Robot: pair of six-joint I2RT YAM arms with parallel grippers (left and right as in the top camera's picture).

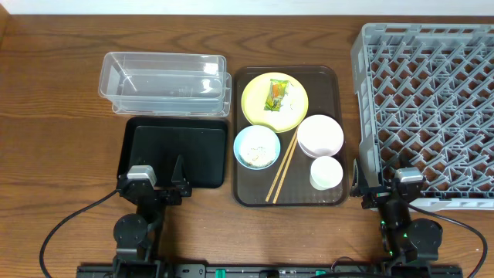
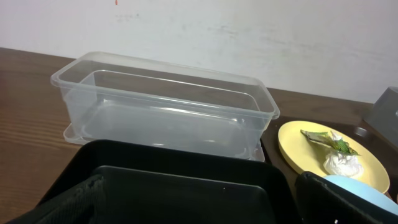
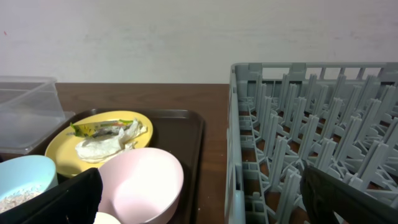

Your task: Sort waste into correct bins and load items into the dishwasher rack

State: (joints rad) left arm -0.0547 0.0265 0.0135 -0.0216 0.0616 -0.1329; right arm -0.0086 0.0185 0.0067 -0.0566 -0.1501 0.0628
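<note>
On the yellow plate [image 1: 274, 100] lie the green-and-yellow wrapper [image 1: 275, 95] and the white tissue [image 1: 291, 99]. The light blue bowl [image 1: 256, 147] holds rice grains [image 1: 253, 156]. The pink bowl [image 1: 319, 135], the white cup [image 1: 326, 172] and the chopsticks [image 1: 282, 166] lie beside them. The clear tub [image 1: 164, 81] and the black tray [image 1: 177, 150] are at the left, and the grey rack [image 1: 432, 108] is at the right. My left gripper [image 1: 158, 184] is open and empty over the black tray's near edge [image 2: 180, 162]. My right gripper [image 1: 382, 189] is open and empty over the rack's near left corner.
The plate, bowls, cup and chopsticks all sit on a dark brown serving tray [image 1: 332, 81] in the middle of the wooden table [image 1: 54, 116]. The rack's near left corner is close to my right gripper. A white wall stands behind the table.
</note>
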